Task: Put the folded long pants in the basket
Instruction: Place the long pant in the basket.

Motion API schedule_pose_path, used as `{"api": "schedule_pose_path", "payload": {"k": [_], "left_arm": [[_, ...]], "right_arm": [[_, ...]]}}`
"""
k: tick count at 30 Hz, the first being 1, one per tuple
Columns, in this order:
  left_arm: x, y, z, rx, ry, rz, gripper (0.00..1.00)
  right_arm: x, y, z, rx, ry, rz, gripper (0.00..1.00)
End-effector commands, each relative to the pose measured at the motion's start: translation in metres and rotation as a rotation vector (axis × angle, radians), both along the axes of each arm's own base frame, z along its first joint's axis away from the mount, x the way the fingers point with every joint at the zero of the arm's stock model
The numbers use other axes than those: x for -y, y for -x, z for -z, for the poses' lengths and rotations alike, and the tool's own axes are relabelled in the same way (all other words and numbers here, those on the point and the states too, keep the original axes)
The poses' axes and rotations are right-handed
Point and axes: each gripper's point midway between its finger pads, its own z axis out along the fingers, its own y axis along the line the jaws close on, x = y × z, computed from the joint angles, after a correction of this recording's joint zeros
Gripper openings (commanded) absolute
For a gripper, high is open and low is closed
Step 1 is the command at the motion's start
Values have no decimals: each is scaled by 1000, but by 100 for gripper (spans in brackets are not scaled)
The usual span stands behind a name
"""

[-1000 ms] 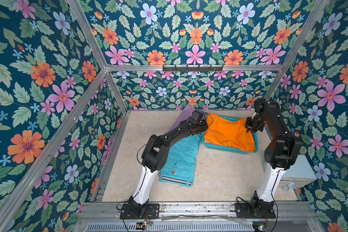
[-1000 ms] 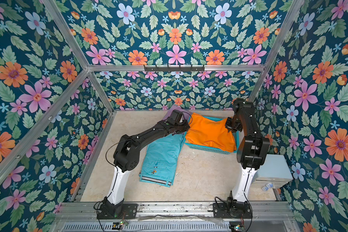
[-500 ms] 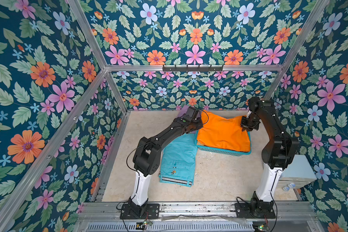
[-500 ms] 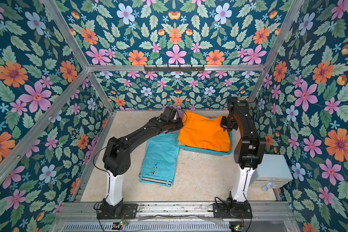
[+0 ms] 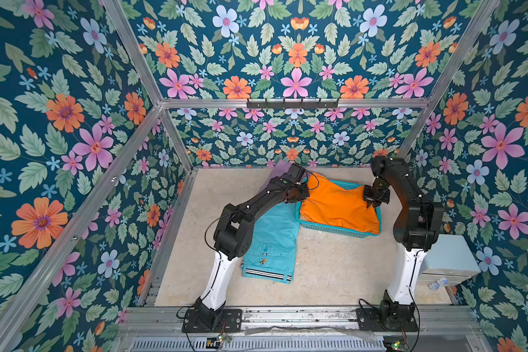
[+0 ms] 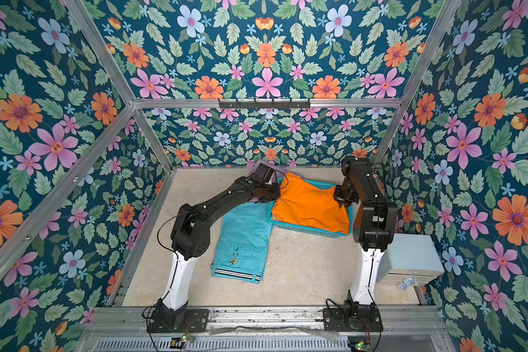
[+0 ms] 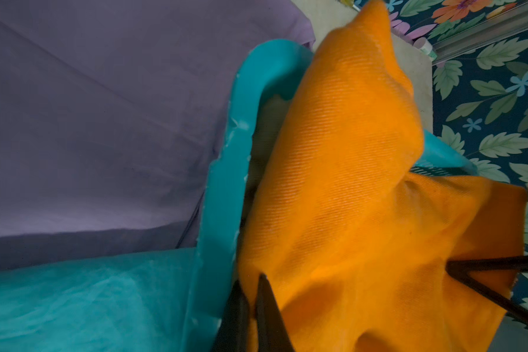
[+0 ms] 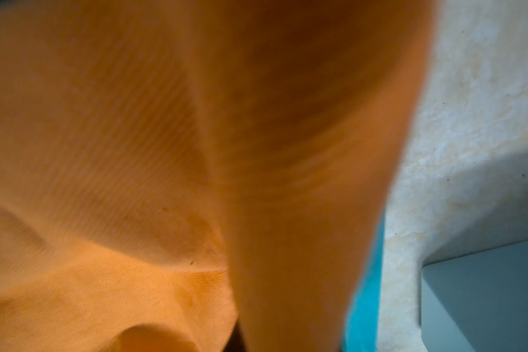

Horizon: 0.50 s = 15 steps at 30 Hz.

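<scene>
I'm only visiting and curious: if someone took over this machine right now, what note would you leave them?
Left gripper: shut on one end of the orange pants.
Right gripper: shut on the opposite end.
Orange pants: hanging over the basket, sagging into it, not released.
Turquoise pants: flat on the table beside the basket.
Lilac pants: at the back, partly hidden by the left arm.
Done: a pale cloth, seemingly another pair, lies in the basket.
Left: release the orange pants, then load the turquoise and lilac.
</scene>
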Motion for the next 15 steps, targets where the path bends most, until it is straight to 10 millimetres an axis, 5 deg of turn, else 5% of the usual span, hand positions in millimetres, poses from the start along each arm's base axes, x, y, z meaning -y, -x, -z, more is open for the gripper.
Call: {"api": "schedule_pose_path", "payload": {"k": [1, 4, 6, 9, 12, 15], "left_arm": [[-9, 1, -1, 3, -54, 0, 0], [-7, -2, -10, 27, -51, 8, 0], [-4, -5, -19, 47, -34, 13, 9], [-1, -7, -35, 77, -12, 26, 16], [-3, -9, -50, 103, -20, 32, 38], [-16, -11, -73, 160, -48, 13, 54]], "right_arm": [[9, 3, 0, -13, 41, 12, 0], [5, -5, -5, 25, 10, 12, 0], [5, -10, -14, 64, 10, 15, 8], [3, -18, -28, 112, -14, 22, 40], [7, -17, -46, 142, 4, 23, 57], [18, -15, -74, 213, 58, 56, 63]]}}
